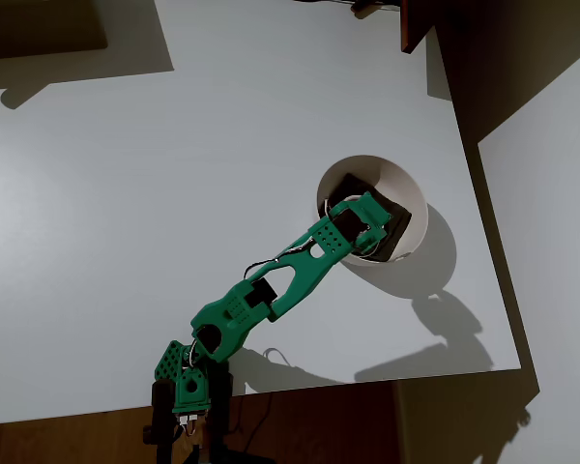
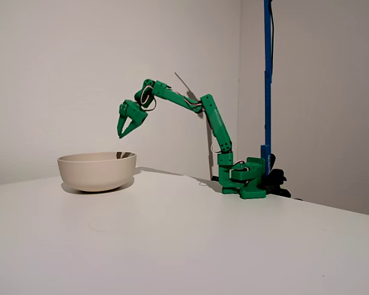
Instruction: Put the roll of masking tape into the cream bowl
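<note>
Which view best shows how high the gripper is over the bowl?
The fixed view: side-on, the gripper, jaws shut, hangs clear above the bowl rim. The overhead view places the gripper over the bowl but hides height.

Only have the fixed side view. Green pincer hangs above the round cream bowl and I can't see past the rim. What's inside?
Observer: From overhead, a dark brown flat piece, possibly cloth, lies in the round cream bowl, partly hidden under the green pincer.
Operator: Pincer centred over the bowl?
Observer: Not quite. In the overhead view it sits slightly toward the lower left of the bowl's middle, and the arm crosses the rim on that side.
</note>
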You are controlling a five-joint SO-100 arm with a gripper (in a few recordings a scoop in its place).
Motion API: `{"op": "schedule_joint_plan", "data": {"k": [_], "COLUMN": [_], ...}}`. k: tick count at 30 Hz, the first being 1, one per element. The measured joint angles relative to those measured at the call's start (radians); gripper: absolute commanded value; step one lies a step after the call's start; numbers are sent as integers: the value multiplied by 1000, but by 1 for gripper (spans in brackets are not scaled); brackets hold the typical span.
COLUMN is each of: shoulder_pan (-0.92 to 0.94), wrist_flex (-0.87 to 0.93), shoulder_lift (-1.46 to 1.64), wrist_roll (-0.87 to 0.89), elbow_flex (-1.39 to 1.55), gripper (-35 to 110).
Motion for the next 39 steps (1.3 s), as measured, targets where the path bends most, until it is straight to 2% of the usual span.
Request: {"op": "schedule_joint_plan", "data": {"k": [12, 19, 27, 32, 39], "shoulder_pan": [-206, -515, -887, -963, -977], "wrist_flex": [276, 457, 489, 463, 327], "shoulder_lift": [348, 672, 1060, 1270, 1532], "wrist_roll": [-14, -41, -32, -41, -58], "elbow_flex": [0, 54, 250, 537, 994], "gripper": [-8, -8, -8, -8, -8]}}
